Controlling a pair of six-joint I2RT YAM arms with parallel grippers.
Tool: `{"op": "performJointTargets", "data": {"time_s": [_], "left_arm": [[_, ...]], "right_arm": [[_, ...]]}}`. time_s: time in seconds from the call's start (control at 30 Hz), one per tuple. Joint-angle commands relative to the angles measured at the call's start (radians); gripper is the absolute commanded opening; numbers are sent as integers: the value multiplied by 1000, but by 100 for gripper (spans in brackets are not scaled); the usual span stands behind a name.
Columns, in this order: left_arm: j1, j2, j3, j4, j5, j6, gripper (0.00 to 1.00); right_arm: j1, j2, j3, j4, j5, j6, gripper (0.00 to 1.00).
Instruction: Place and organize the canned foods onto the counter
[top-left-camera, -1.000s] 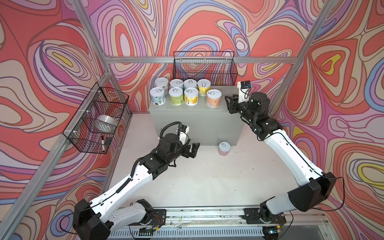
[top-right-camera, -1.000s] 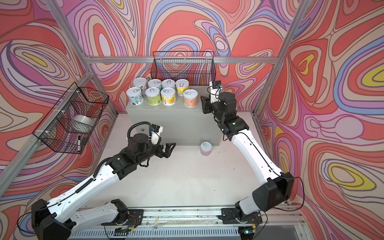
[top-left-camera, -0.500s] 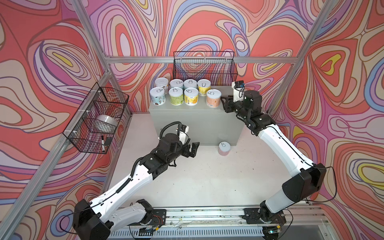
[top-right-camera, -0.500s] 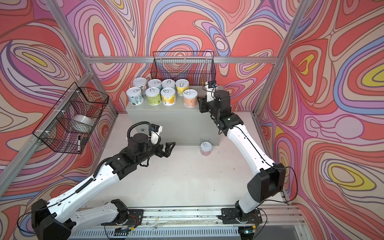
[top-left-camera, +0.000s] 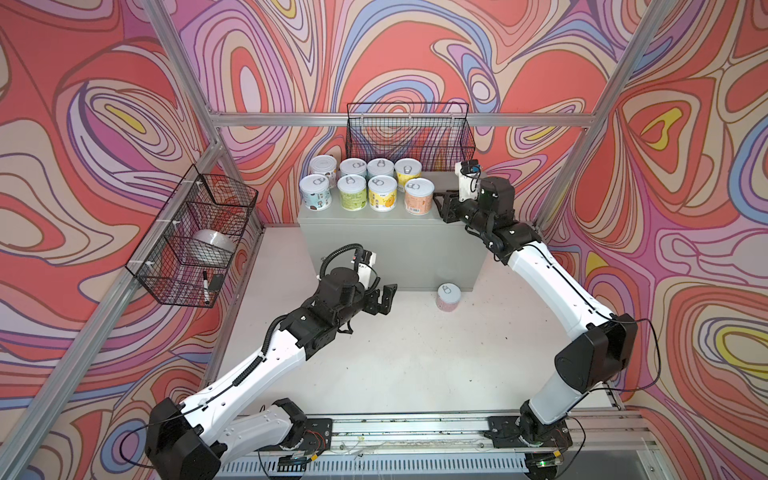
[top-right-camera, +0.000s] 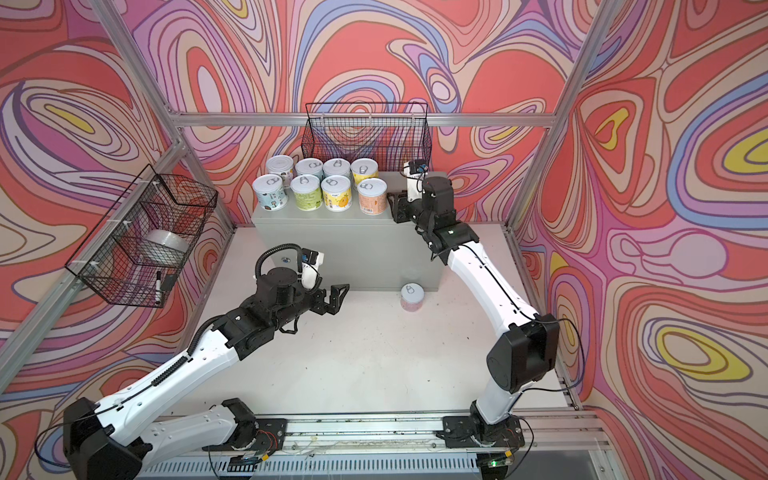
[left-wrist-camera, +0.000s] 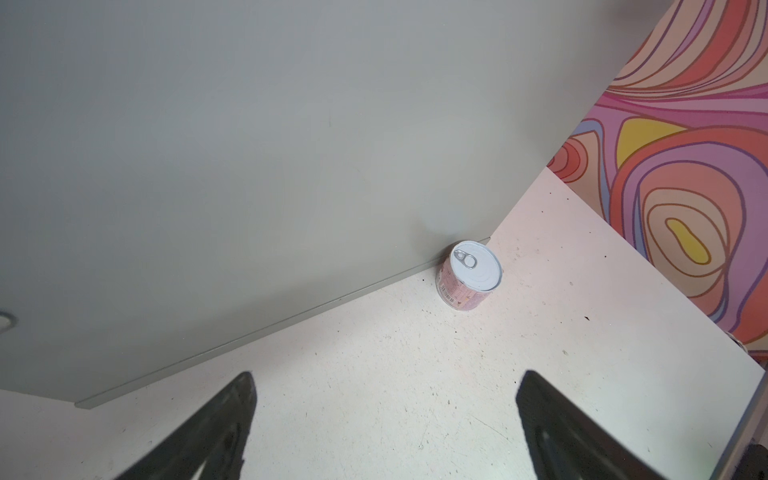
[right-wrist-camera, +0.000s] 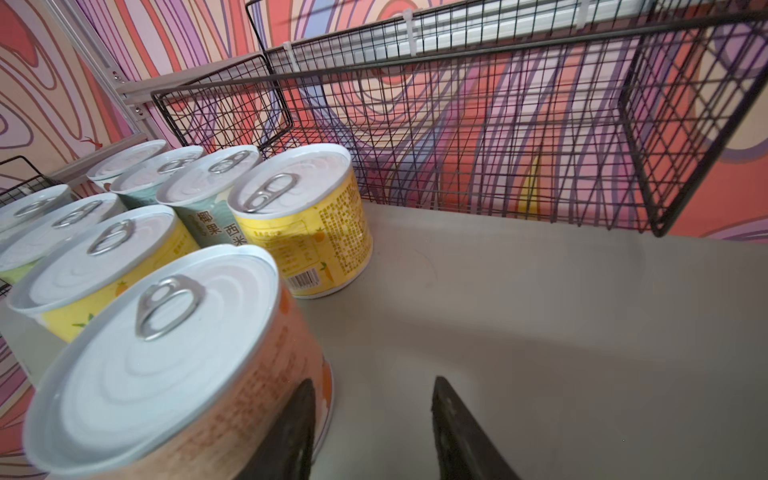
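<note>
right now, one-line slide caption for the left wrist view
Open left gripper facing a lone pink can, upright on the white floor at the foot of the grey cabinet.

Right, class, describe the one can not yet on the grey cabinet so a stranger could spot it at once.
Find the big light-grey cabinet at the back. On the white floor, by the right end of its front, stands a short pink can, upright. The eight other cans sit on top; it alone is below.
</note>
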Motion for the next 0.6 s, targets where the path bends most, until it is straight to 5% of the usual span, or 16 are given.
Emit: {"op": "performJointTargets", "data": {"time_s": [0.0, 0.37, 0.57], "left_arm": [[-2, -4, -12, 14, -19, -1, 100], [-2, -23, -30, 14, -33, -5, 100], [-2, -53, -54, 11, -65, -18, 100]], "right_arm": [[10, 19, 26, 18, -38, 21, 46], [65, 63, 69, 32, -37, 29, 46], [77, 43, 58, 28, 82, 12, 47]]}}
